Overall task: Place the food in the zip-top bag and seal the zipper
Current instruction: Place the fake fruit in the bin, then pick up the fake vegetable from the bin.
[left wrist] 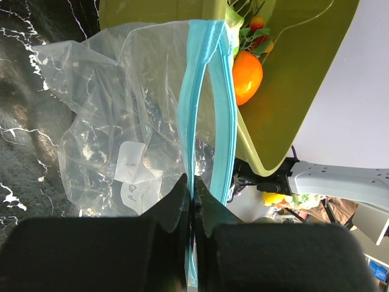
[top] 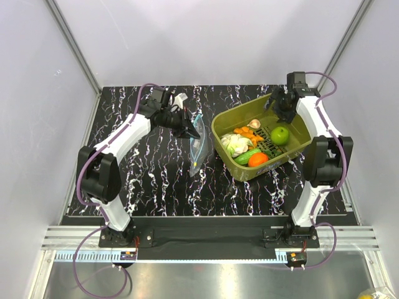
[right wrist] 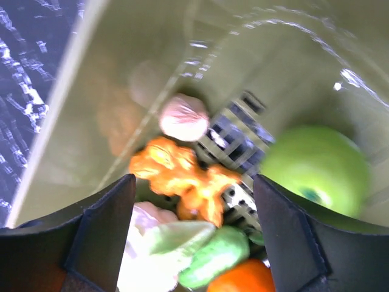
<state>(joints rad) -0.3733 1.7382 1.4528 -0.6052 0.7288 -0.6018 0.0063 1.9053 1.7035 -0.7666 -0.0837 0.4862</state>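
The clear zip-top bag hangs left of the olive tub. My left gripper is shut on one lip of the light-blue zipper, and the mouth gapes open beside it. The bag looks empty. The food lies in the tub: green apple, carrot pieces, garlic bulb, cauliflower, cucumber, orange fruit. My right gripper is open and empty above the tub's far side. Its view shows the carrot, garlic and apple below.
The tub sits right of the bag, its rim almost touching the bag's mouth. White walls and metal frame posts close in the black marbled table at the back and sides.
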